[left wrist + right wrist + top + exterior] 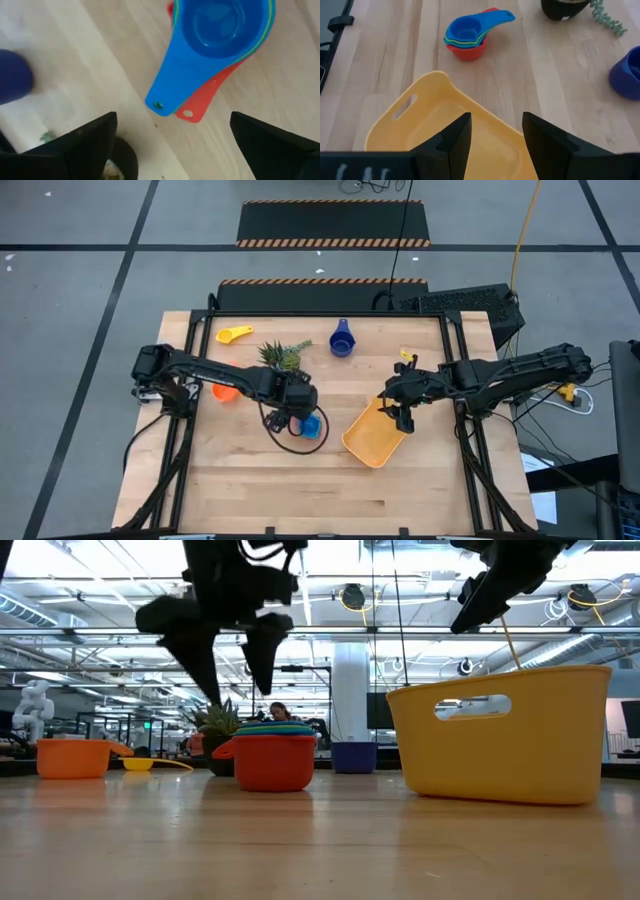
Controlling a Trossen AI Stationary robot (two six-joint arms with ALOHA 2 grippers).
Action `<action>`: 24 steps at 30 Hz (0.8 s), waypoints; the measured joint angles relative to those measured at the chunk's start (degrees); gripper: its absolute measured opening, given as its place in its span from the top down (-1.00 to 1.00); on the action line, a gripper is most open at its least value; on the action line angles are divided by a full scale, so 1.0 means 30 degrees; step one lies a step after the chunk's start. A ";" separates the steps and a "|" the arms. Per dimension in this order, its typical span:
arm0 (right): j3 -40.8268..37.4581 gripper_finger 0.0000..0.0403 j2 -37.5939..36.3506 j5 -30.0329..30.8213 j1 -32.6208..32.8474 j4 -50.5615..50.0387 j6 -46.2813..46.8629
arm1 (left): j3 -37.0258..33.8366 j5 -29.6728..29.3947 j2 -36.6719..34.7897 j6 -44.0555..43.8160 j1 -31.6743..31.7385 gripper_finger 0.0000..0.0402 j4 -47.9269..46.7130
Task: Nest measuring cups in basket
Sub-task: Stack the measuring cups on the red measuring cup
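A nested stack of measuring cups [311, 425] stands on the table, a blue cup [215, 25] on top and a red one [272, 762] at the bottom, their handles [175, 95] lying together. My left gripper [173, 120] hangs open just above the stack [240, 690], on its handle side, with nothing between the fingers. The yellow basket [375, 436] rests flat on the table to the stack's right. My right gripper [402, 420] is open above the basket's far rim [470, 107], clear of it in the low view [468, 620].
A dark blue cup [342, 340] and a yellow cup [235, 335] lie near the far edge. An orange cup [225, 392] sits on the left. A spiky potted plant [283, 357] stands just behind my left gripper. The near third of the table is bare wood.
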 joint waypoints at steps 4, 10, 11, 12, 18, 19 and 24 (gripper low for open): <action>0.0000 0.16 0.0000 0.0000 -0.0007 0.0060 -0.0022 | -0.0068 0.0421 0.0479 -0.0029 0.0000 -0.96 -0.0514; 0.0000 0.16 0.0007 -0.0029 -0.0015 0.0126 -0.0168 | -0.0051 0.0605 0.1139 0.0204 -0.0058 -0.95 0.0919; 0.0000 0.16 0.0007 -0.0038 -0.0015 0.0121 -0.0163 | -0.0051 0.0591 0.1175 0.0285 -0.0058 -0.95 0.1046; 0.0000 0.16 0.0003 -0.0066 -0.0011 0.0085 -0.0160 | -0.0064 0.0555 0.1243 0.0374 -0.0058 -0.95 0.1089; 0.0000 0.16 0.0007 -0.0554 -0.0013 -0.0467 -0.0203 | -0.0080 0.0730 0.1387 0.1706 0.0212 -0.95 0.1406; 0.0000 0.16 0.0007 -0.0548 -0.0008 -0.0516 -0.0301 | -0.0073 0.0877 0.1380 0.1716 0.0283 -0.94 0.1507; 0.0000 0.16 0.0007 -0.0548 -0.0013 -0.0602 -0.0997 | -0.0073 0.1624 0.1387 0.1623 0.0489 -0.94 0.1232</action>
